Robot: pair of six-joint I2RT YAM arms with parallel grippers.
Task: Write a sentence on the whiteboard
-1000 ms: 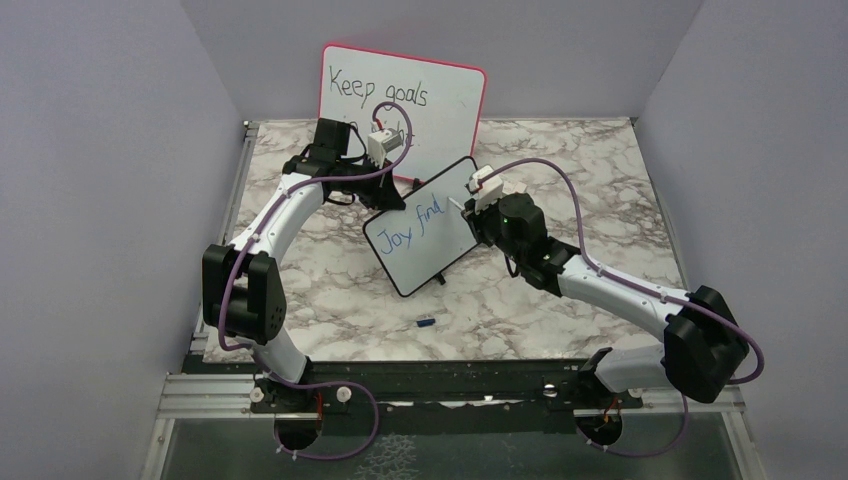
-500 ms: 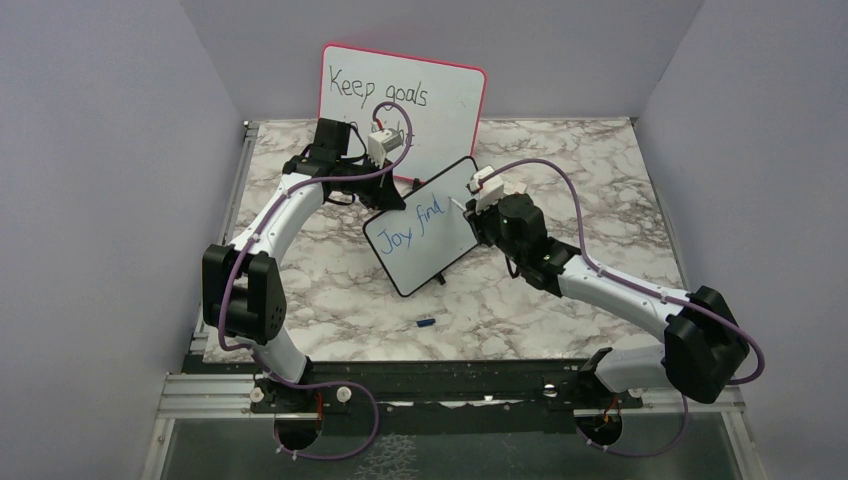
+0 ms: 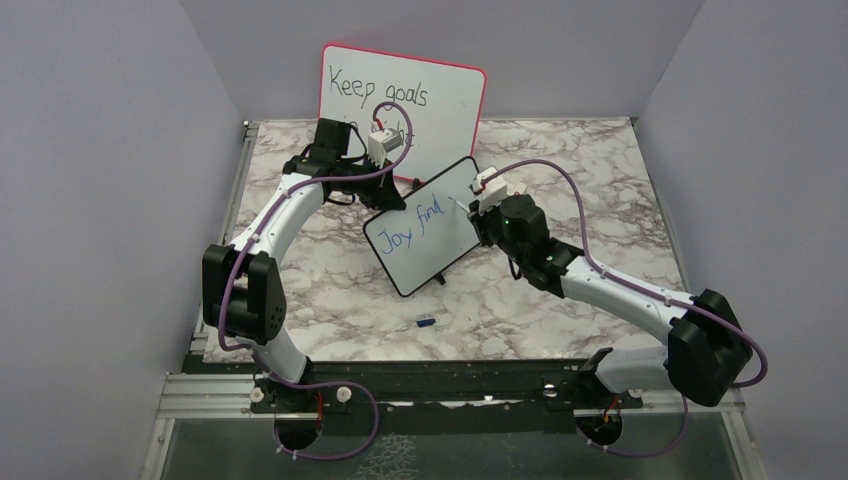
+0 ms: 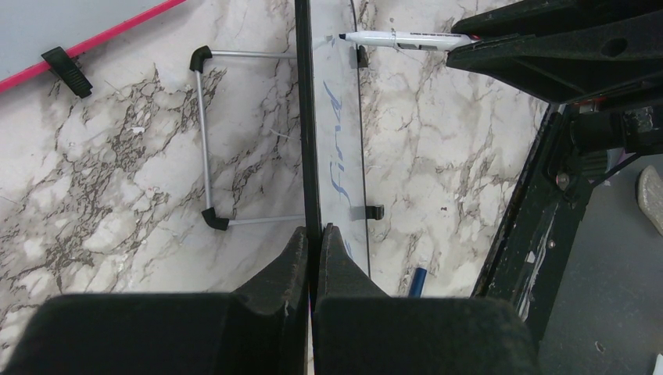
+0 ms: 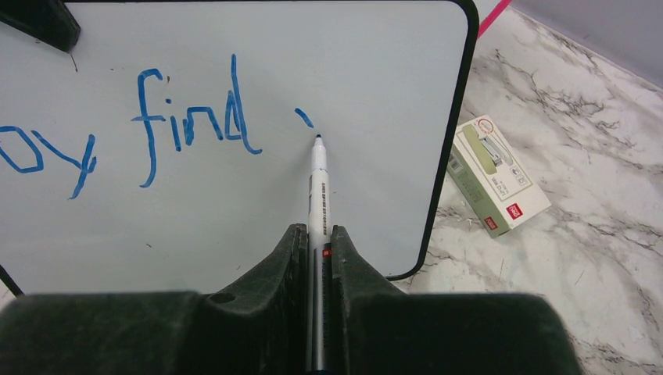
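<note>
Left pincer clamps whiteboard edge; right pincer grips marker; blank board rightward.

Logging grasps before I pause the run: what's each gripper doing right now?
Left gripper: closed on the edge of the whiteboard.
Right gripper: closed on the marker, which points at the board.

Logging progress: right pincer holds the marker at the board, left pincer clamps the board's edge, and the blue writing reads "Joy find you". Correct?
Not quite. In the right wrist view the writing ends at "find", followed by only one short stroke; no "you" yet. The rest holds: right pincer holds the marker at the board, left pincer clamps its edge.
</note>
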